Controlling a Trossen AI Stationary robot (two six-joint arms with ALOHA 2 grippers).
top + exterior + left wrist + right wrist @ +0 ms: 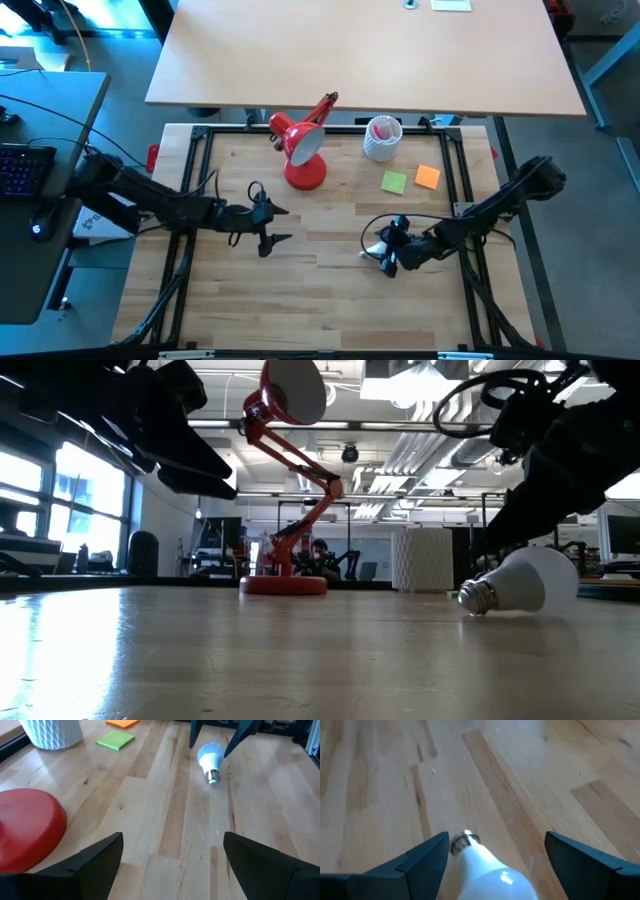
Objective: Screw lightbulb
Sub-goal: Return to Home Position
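Observation:
The white lightbulb (525, 582) lies on its side on the wooden table, its silvery screw base (477, 596) pointing toward the table's left. It also shows in the left wrist view (210, 756) and the right wrist view (485, 870). My right gripper (495, 842) is open just above it, one finger on either side of the bulb and apart from it. My left gripper (283, 225) is open and empty at the table's left middle, pointing toward the bulb. The red desk lamp (305, 150) stands on its round base (25, 825) at the far middle.
A white perforated cup (382, 138) stands to the right of the lamp at the far edge. A green note (394, 182) and an orange note (427, 177) lie flat nearby. Bare wood stretches between the two grippers and toward the near edge.

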